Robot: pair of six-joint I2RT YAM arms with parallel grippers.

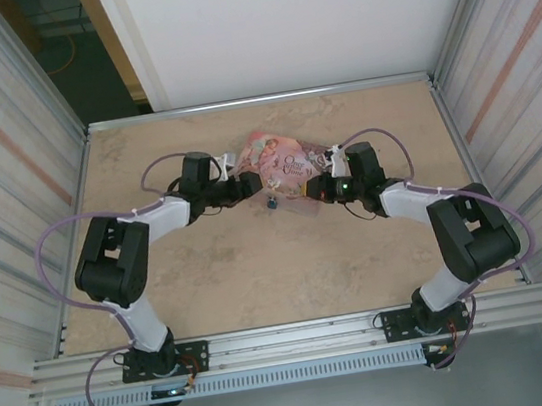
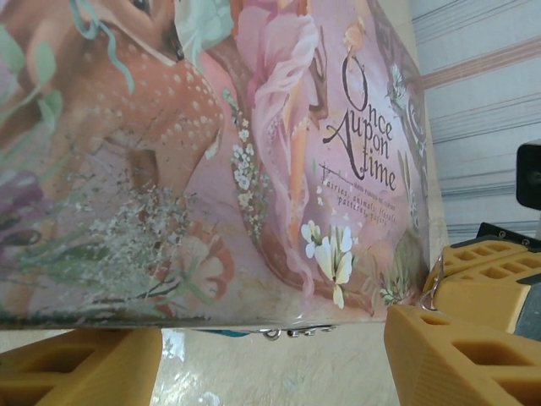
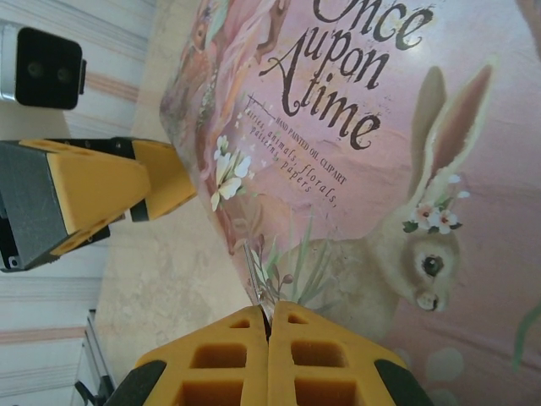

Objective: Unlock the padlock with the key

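Pink tin [image 3: 406,127]: "Once upon a time", "hand painted oil clipart".

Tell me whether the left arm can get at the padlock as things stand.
Probably yes: the padlock sits at the near edge of the pink tin, right beside the open left claw, with only bare table between them.

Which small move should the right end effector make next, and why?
Probably ease the right end effector toward the padlock. It is shut on a thin sliver, seemingly the key, which points at the pink tin, while the padlock lies by the tin's near edge, apart from the key.
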